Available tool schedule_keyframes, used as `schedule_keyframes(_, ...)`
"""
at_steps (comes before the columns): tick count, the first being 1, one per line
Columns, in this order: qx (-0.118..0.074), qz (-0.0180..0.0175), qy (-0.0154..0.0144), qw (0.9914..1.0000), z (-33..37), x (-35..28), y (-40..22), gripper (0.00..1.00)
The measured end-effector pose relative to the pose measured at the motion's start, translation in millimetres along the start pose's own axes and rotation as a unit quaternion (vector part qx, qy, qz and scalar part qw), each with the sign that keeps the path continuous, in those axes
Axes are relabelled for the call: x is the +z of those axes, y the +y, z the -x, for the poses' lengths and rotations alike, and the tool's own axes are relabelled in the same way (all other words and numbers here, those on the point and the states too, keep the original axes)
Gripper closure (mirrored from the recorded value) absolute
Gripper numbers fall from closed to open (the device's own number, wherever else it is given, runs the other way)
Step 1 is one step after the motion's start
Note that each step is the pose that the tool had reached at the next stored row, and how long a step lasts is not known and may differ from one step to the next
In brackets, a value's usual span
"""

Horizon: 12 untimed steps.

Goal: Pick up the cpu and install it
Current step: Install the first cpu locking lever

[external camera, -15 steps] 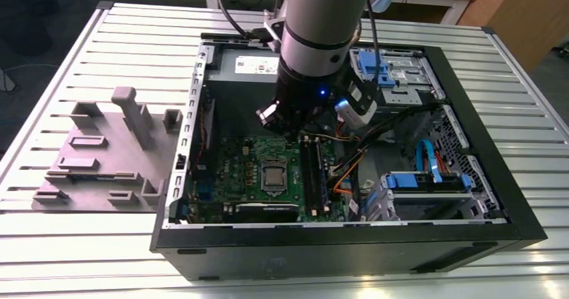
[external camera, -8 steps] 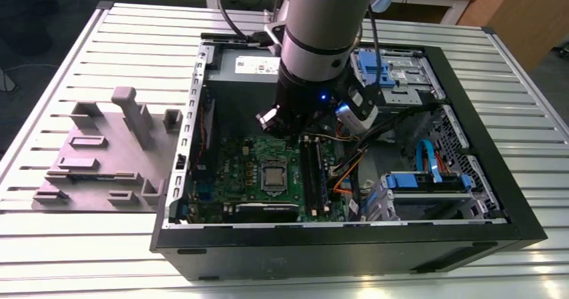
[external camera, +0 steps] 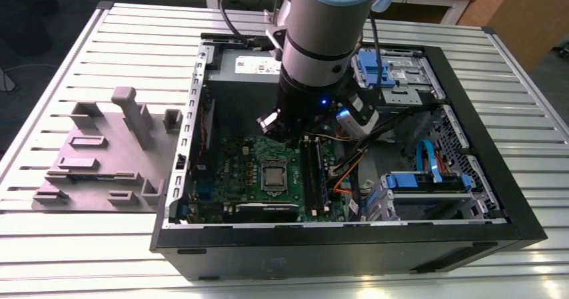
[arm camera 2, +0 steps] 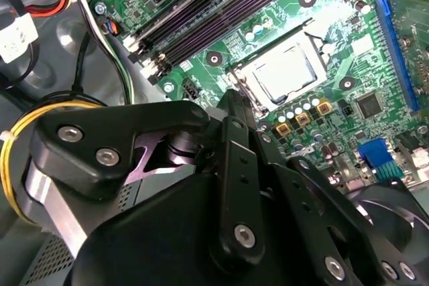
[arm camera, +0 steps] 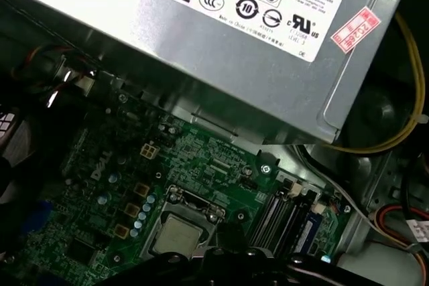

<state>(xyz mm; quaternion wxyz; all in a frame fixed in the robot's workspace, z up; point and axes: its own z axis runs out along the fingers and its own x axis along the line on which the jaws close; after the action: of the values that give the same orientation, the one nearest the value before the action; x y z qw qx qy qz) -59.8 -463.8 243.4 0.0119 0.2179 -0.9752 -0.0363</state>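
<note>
Meanwhile, one flat, silvery square cpu (external camera: 273,175) (arm camera 2: 287,74) (arm camera: 175,236) lies seated in its metal-framed socket on the single green motherboard (external camera: 240,179), at about six o'clock from the one black gripper (arm camera 2: 231,108), whose fingers are closed.

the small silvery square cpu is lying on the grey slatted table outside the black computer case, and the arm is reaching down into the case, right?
Not quite. The small silvery square cpu is not on the table; it sits in the metal-framed socket on the green motherboard inside the black computer case, as the exterior view and both wrist views show. The arm does reach down into the case.
</note>
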Motion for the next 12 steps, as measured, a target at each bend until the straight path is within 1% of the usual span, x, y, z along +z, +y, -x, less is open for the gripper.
schedule_keyframes(3, 0.002, -0.0013, 0.0005, 1.0, -0.4, 1.5, -1.2, 0.9)
schedule_keyframes(12, 0.007, -0.0072, 0.0028, 0.99995, -2.6, 3.7, -6.0, 0.9)
